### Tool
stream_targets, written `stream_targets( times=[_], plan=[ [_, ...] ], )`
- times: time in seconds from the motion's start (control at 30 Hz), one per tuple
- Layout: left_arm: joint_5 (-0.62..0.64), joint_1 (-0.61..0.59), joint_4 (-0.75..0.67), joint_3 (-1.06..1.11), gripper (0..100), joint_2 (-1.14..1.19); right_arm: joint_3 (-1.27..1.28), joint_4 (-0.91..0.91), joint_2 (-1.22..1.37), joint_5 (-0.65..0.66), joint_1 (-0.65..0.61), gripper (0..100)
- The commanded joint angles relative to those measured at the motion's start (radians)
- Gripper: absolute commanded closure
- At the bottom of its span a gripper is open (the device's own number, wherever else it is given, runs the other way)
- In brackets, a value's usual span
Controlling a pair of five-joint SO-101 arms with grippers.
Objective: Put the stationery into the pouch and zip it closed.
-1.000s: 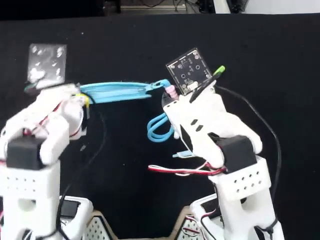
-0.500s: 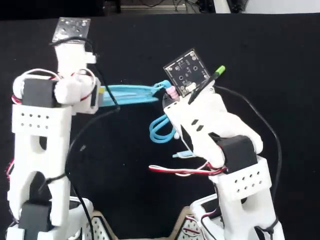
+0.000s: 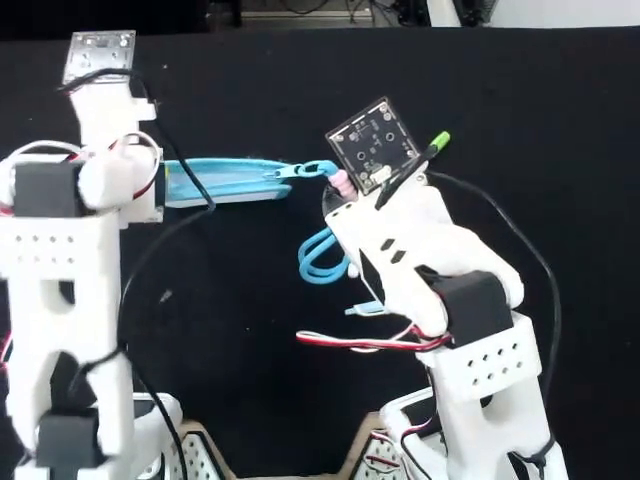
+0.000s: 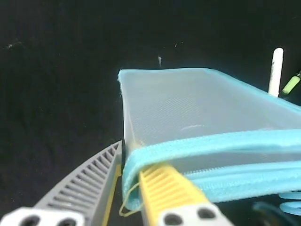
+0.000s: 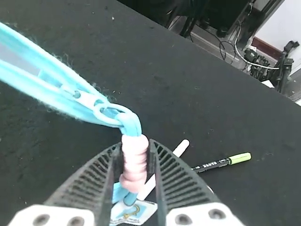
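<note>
Pens lie out on the black table [image 3: 520, 90]: a green-capped pen [image 5: 221, 163] and a white pen [image 5: 180, 147]. So the putting-in job looks not done yet, and the zipping comes after that.

The blue pouch [image 3: 225, 183] hangs stretched between the two arms. The left gripper [image 4: 132, 162] is pinched tight on one corner of it. The right gripper [image 5: 134, 146] is squeezed on the pink pull [image 5: 134, 165]. This pull is tied to the zipper slider [image 5: 83, 98] at the other end. A blue cord loop [image 3: 320, 260] dangles just beside the right gripper.

I cannot tell if the zipper is open or closed. The pouch looks flat, but I cannot see if anything is inside. Part of the white pen hides behind the right gripper. The far end of the pouch is cut off in the left wrist view.
</note>
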Motion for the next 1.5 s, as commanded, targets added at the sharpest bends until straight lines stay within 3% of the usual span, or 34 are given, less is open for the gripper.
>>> stream_targets(
  times=[0.0,0.2,0.4,0.63,0.87,1.03,1.17,1.3,1.47],
  plan=[
    [-0.012,0.002,-0.003,-0.073,97,-0.17,-0.05,0.037,-0.038,0.008,0.023,98.8],
    [-0.015,-0.004,-0.002,0.091,97,-0.236,-0.074,0.094,-0.033,0.008,0.014,98.8],
    [-0.014,-0.004,-0.129,0.282,97,-0.184,0.01,0.089,-0.028,0.077,0.015,98.8],
    [-0.014,0.001,-0.175,0.305,97,-0.181,0.022,0.095,-0.03,0.077,0.008,98.6],
    [-0.014,0.001,-0.207,0.383,97,-0.178,-0.061,0.258,-0.028,0.08,-0.129,81.3],
    [-0.008,0.001,-0.292,0.476,97,-0.181,-0.203,0.396,-0.038,0.083,-0.127,83.9],
    [-0.005,0.002,-0.347,0.556,97,-0.184,-0.242,0.456,-0.028,0.078,0.025,85.8],
    [-0.005,-0.001,-0.354,0.598,97,-0.184,-0.088,0.374,-0.008,0.074,0.239,86.4],
    [-0.005,-0.002,-0.338,0.602,97,-0.186,0.068,0.235,0.117,-0.021,0.304,86.4]
  ],
)
